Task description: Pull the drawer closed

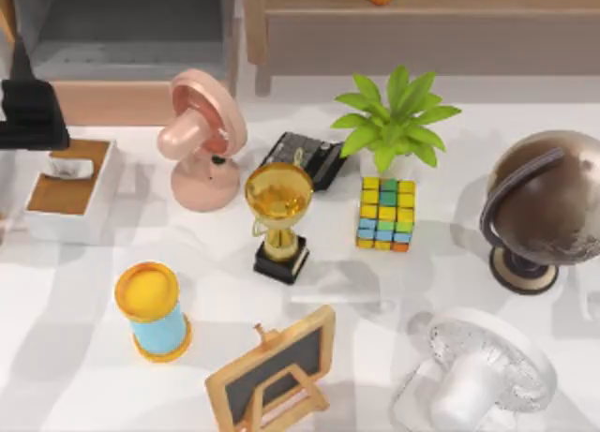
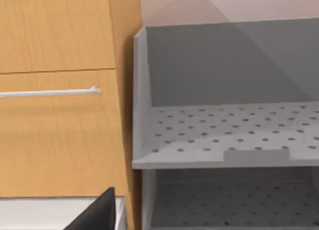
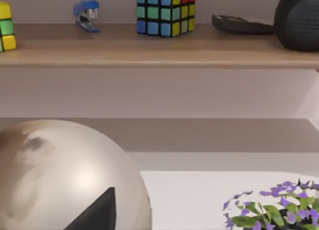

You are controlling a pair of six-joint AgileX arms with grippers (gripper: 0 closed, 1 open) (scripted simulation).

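Note:
A grey rack stands at the table's far left corner, its inside open to the top view. My left gripper (image 1: pixel 28 111) is a black shape at the left edge, just beside the left end of the rack. The left wrist view looks at the rack's grey walls and dotted shelves (image 2: pixel 229 130) beside a tan wooden drawer front with a thin white handle (image 2: pixel 50 93). A dark corner of my right gripper (image 3: pixel 94 212) sits close over the globe (image 3: pixel 60 175).
A pink fan (image 1: pixel 202 137) and a white box with a brown top (image 1: pixel 70 188) stand right in front of the rack. Farther out are a gold trophy (image 1: pixel 278 202), a colour cube (image 1: pixel 386 214), a plant (image 1: pixel 394 118), the globe (image 1: pixel 544 202), a white fan (image 1: pixel 478 376) and a small chalkboard (image 1: pixel 272 371).

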